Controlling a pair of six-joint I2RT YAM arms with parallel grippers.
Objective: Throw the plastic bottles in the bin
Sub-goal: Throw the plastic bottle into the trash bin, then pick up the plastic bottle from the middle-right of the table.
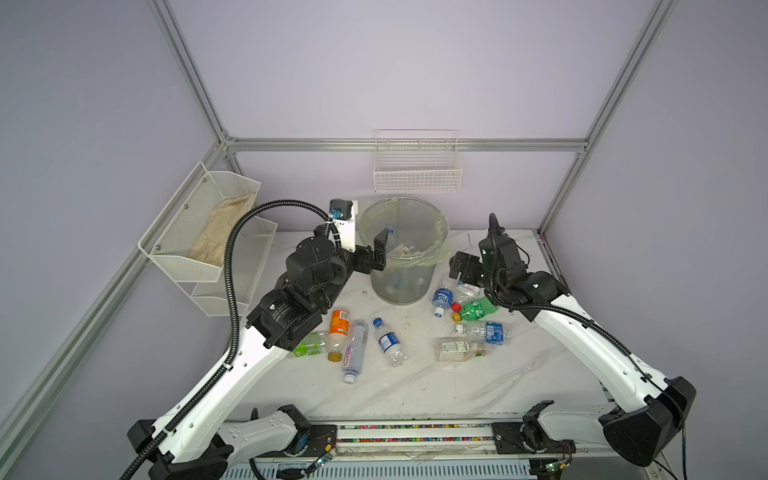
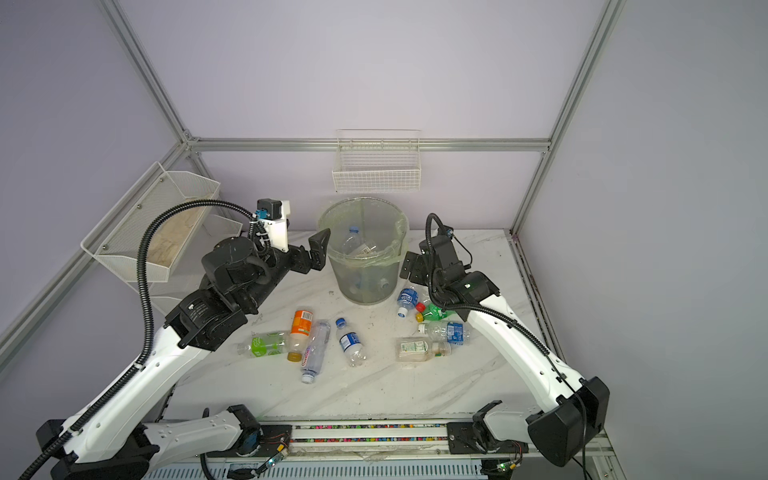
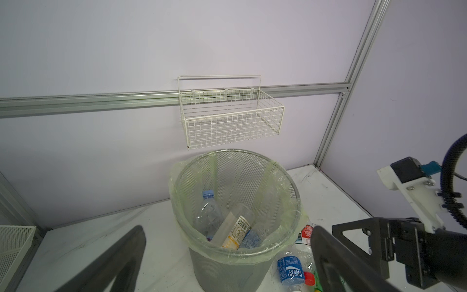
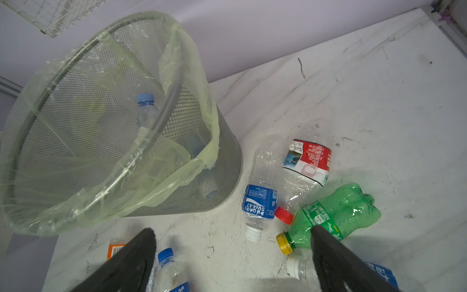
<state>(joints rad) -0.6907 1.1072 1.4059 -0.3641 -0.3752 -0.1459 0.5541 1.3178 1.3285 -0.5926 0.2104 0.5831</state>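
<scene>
Now both our pincers gape empty: the left pincer [image 3: 227,227] hangs near the rim of the bin [image 1: 400,287], some bottles [image 3: 209,215] inside it; the right pincer [image 4: 232,228] hovers over the green bottle [image 4: 336,212] lying on the table [image 1: 415,386] just beside the bin.
</scene>
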